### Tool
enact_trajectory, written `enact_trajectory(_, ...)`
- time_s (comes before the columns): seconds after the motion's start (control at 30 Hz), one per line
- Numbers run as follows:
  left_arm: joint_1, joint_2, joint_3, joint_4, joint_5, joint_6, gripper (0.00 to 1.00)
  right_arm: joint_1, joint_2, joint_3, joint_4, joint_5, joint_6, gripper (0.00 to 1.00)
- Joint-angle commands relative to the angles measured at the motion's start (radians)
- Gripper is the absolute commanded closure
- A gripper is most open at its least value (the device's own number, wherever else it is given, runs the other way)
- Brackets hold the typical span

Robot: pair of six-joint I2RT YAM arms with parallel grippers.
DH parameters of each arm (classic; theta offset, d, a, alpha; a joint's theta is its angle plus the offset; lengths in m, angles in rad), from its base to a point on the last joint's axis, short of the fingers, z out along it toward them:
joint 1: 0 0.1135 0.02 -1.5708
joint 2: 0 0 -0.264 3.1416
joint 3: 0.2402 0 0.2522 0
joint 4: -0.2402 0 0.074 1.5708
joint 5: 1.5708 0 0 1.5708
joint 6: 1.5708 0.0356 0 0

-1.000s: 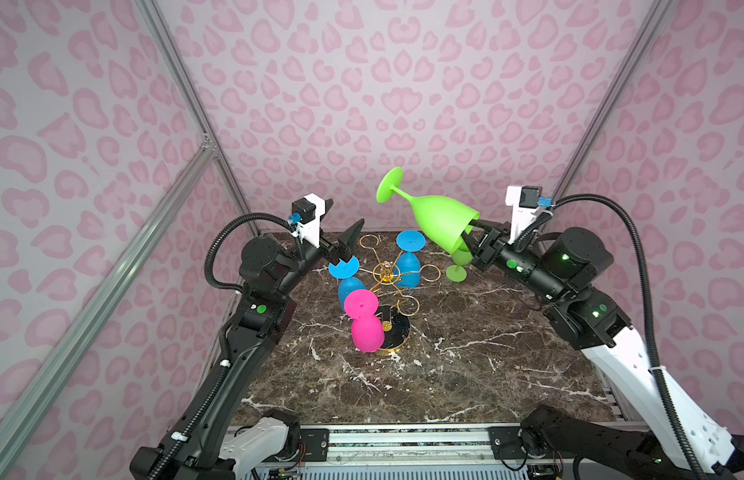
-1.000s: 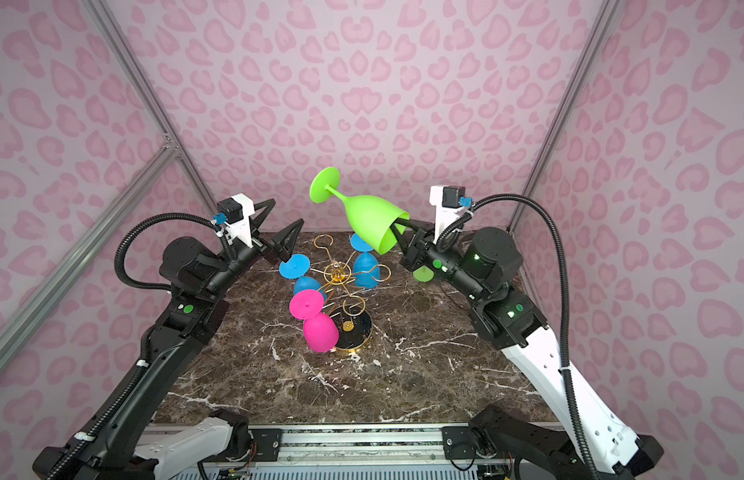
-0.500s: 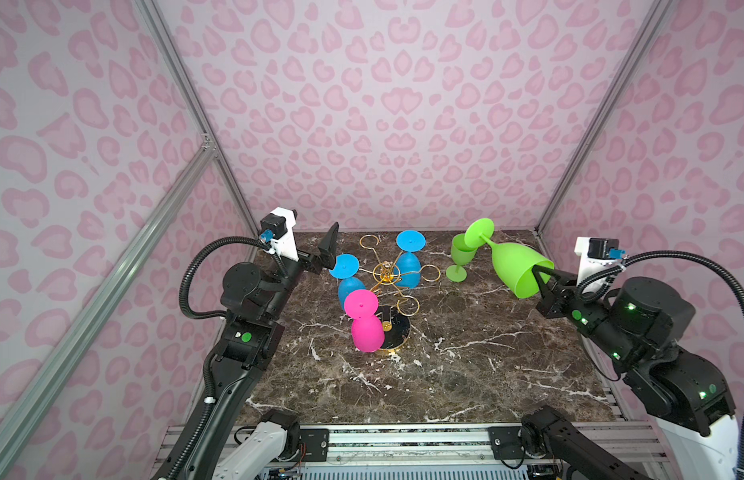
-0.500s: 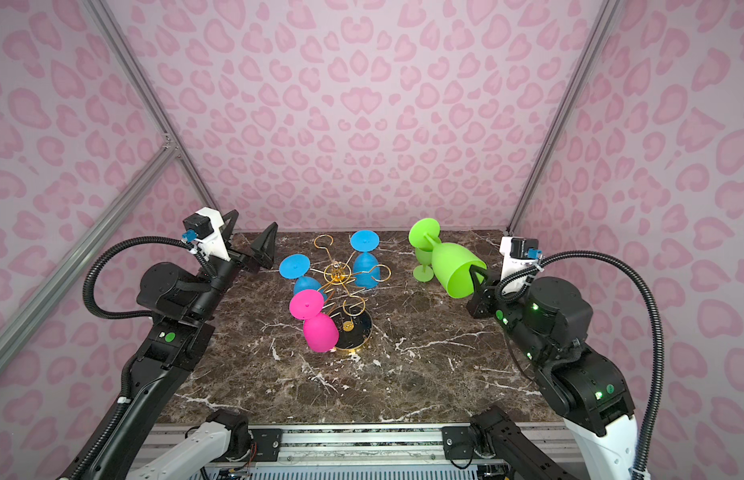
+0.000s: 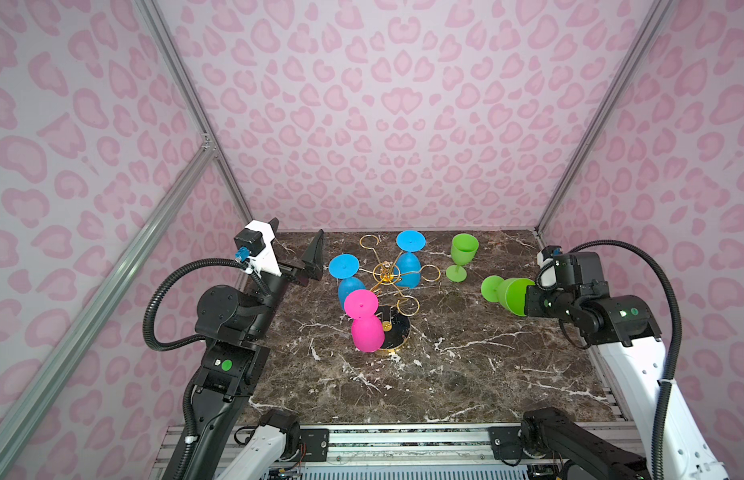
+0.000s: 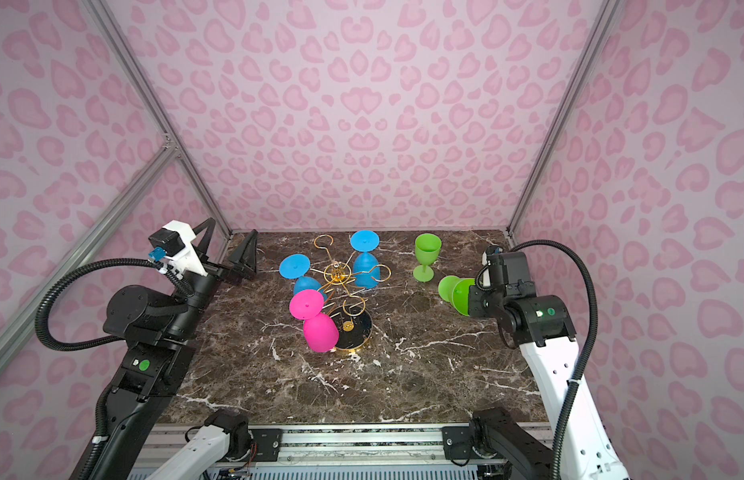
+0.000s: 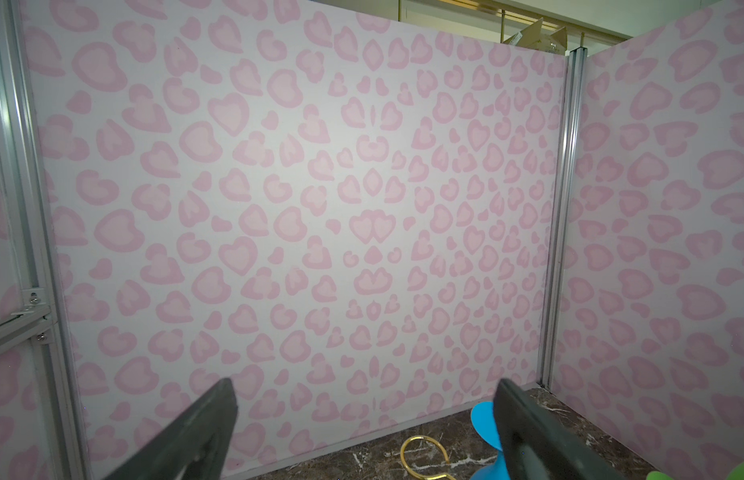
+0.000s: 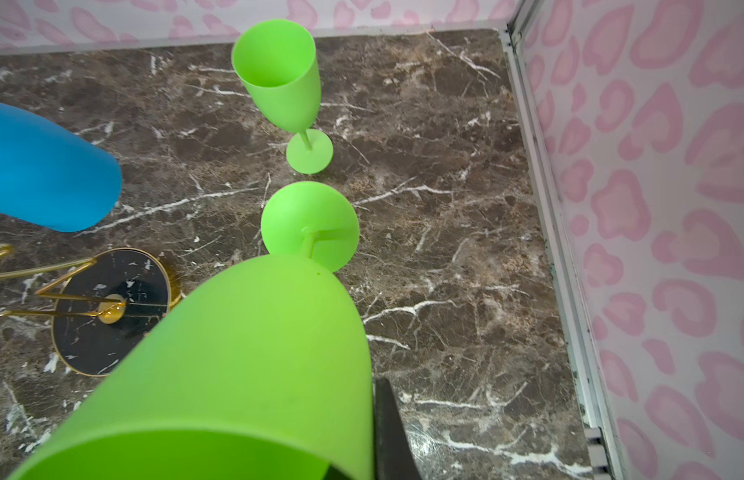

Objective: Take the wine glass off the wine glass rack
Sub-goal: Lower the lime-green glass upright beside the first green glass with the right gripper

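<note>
Two green glasses (image 5: 464, 249) (image 5: 512, 296), two blue glasses (image 5: 408, 269) (image 5: 343, 266), one pink glass (image 5: 367, 329), one wine glass rack (image 5: 386, 272)

Left tool (image 6: 233, 226) raised, jaws wide, right tool (image 5: 527, 305) clamped, low

Black-and-white arms (image 5: 227, 365), ribbed black cables (image 5: 149, 309)

Pink leopard spots cover the pale walls (image 5: 403, 124), white veins cross the brown marble table (image 5: 486, 374), and the gold, black-based wine glass rack (image 5: 386, 272) has blue glasses (image 5: 408, 266) at one and nine o'clock, and a magenta glass (image 5: 366, 332) at seven, with a lime-green flute (image 5: 464, 249) and a lime-green wine glass (image 5: 512, 297) off the rack to its right.
</note>
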Motion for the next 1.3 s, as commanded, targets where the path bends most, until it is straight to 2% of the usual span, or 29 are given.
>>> enact_trajectory(0.0,0.000,-0.015,0.000,-0.003,-0.015,0.028,0.03,-0.028,0.066,0.023,0.001,-0.009,-0.045,1.00)
enact_trajectory(0.17,0.003,-0.034,-0.005,-0.015,-0.024,0.037,0.03,-0.049,0.242,0.093,0.030,-0.004,-0.063,1.00)
enact_trajectory(0.4,0.003,-0.063,-0.021,-0.038,-0.071,0.032,0.03,-0.064,0.470,0.234,0.030,0.088,-0.093,1.00)
enact_trajectory(0.57,0.003,-0.077,-0.032,-0.039,-0.086,0.027,0.03,-0.112,0.617,0.337,0.020,0.039,-0.104,1.00)
enact_trajectory(0.9,0.005,-0.107,-0.031,-0.051,-0.106,0.009,0.03,-0.142,0.926,0.663,-0.101,0.012,-0.114,1.00)
enact_trajectory(1.27,0.004,-0.109,-0.031,-0.056,-0.104,-0.022,0.03,-0.145,1.137,0.911,-0.172,0.017,-0.071,1.00)
